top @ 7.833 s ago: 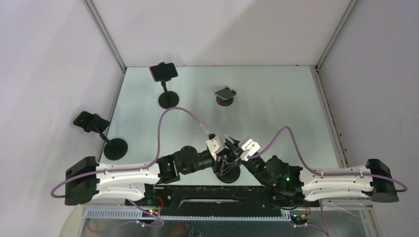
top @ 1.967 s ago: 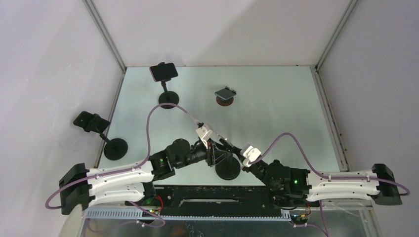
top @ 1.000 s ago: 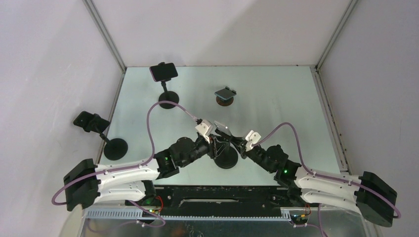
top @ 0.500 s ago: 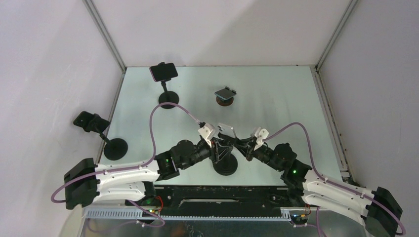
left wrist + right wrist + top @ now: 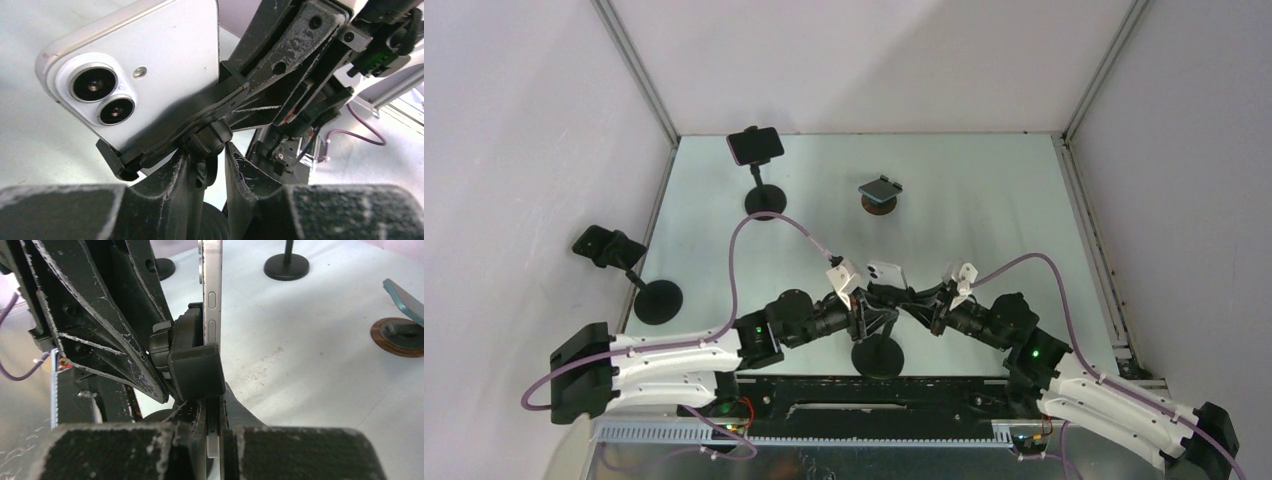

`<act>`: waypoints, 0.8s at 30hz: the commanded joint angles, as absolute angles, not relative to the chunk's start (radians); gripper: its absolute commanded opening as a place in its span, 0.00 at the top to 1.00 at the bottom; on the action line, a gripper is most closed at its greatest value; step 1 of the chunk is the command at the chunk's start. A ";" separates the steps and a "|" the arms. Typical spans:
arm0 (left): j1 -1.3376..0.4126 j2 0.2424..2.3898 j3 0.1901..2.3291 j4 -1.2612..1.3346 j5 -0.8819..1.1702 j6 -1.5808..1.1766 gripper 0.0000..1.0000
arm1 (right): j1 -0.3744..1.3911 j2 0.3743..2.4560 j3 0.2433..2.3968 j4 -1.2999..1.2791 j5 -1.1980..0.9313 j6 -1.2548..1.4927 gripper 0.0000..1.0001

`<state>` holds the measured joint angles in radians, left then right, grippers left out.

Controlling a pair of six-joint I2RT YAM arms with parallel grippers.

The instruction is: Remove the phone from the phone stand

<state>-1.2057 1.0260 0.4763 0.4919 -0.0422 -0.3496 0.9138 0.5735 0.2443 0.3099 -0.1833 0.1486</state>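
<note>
A white phone (image 5: 886,271) sits in the black clamp of a phone stand whose round base (image 5: 877,357) is near the table's front edge. In the left wrist view the phone's back with two lenses (image 5: 135,75) rests in the clamp (image 5: 150,150). My left gripper (image 5: 862,312) is shut on the stand's neck (image 5: 207,142) just under the clamp. My right gripper (image 5: 912,300) comes from the right and is shut on the phone's near end. In the right wrist view the phone (image 5: 212,300) is edge-on and pinched between my fingers (image 5: 232,410).
A tall stand holding a dark phone (image 5: 755,146) is at the back left. Another black stand (image 5: 609,246) with its base (image 5: 656,300) is at the left edge. A low brown stand with a teal phone (image 5: 880,190) is mid-back, also in the right wrist view (image 5: 402,295).
Both grippers closed in on the stand and phone. In the last second the stand and phone shifted slightly toward the front edge, and the right arm stretched further out to the right.
</note>
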 commanded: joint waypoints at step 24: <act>-1.281 0.923 0.485 0.738 0.266 -0.371 1.00 | 0.950 0.449 0.401 0.071 -0.355 0.084 1.00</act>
